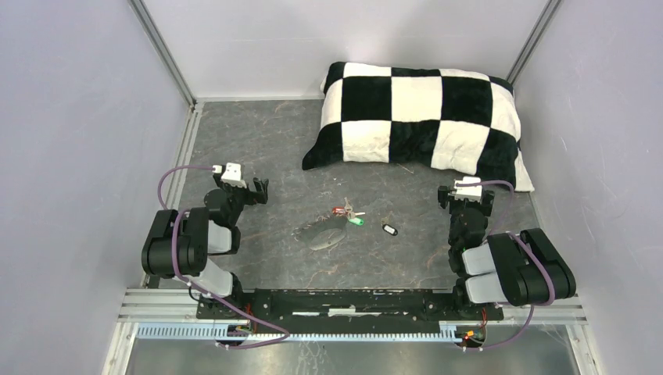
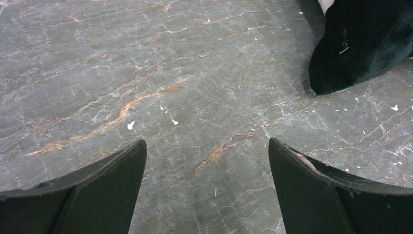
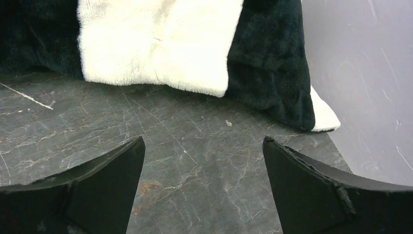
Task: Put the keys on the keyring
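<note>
Our left gripper (image 1: 257,191) and right gripper (image 1: 466,197) stand wide, empty — flanking the keys (image 1: 349,216) and keyring (image 1: 327,237), ready to reach.

pillow (image 1: 418,117): black-white checks | table (image 1: 266,148): grey veined | keys (image 1: 349,216): red, green tags

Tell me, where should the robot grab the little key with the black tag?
Best bet: pinch the black tag across its narrow sides, coming straight down from above. It lies flat on the table, apart from the red and green keys, so its sides are free. The right tool, open now, looks nearer.
</note>
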{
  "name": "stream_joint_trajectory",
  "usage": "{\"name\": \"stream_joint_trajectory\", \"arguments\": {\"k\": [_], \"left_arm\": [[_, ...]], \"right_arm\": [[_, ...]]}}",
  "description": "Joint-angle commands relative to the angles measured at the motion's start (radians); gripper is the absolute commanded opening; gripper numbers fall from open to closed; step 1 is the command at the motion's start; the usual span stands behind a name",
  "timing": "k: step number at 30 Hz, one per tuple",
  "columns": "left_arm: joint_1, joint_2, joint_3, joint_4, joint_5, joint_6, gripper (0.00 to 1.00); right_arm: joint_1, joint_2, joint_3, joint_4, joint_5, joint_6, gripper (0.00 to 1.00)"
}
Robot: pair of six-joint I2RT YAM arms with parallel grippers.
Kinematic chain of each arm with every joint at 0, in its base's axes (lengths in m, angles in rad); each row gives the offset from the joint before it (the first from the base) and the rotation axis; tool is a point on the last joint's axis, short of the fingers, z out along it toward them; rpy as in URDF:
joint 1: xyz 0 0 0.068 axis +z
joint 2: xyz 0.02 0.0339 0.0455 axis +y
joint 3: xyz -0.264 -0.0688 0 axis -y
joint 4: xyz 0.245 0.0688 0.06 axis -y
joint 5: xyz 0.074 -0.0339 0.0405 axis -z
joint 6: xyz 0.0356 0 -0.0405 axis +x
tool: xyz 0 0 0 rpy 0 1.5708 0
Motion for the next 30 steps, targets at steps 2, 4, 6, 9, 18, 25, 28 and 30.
{"name": "stream_joint_trajectory", "arguments": {"k": [2,4,6,9,18,25,28,30], "left_arm": [[-0.003,-0.016,0.007,0.034,-0.016,-0.014,1.0],[-0.003,-0.016,0.007,0.033,-0.015,-0.014,1.0],[-0.003,-0.012,0.012,0.029,-0.014,-0.014,1.0],[0.002,-0.028,0.005,0.026,-0.02,-0.023,1.0],[0.008,-0.209,0.485,-0.998,0.008,0.101,1.0],[0.009,-0.205,0.728,-1.465,0.001,0.134,1.0],[0.012,-0.175,0.812,-1.584,0.019,0.104,1.0],[0.013,-0.152,0.86,-1.643,0.037,0.087,1.0]], "right_arm": [[-0.003,-0.013,-0.093,0.066,-0.006,0.008,0.98],[-0.002,-0.012,-0.092,0.066,-0.007,0.008,0.98],[-0.005,-0.012,-0.088,0.058,-0.008,0.013,0.98],[-0.007,-0.088,-0.079,-0.02,0.097,0.051,0.98],[-0.031,-0.356,0.367,-0.944,-0.005,0.532,0.98],[0.284,-0.268,0.574,-1.078,-0.142,0.371,0.98],[0.47,-0.135,0.723,-1.21,-0.086,0.334,0.92],[0.575,-0.048,0.805,-1.26,-0.049,0.314,0.87]]}}
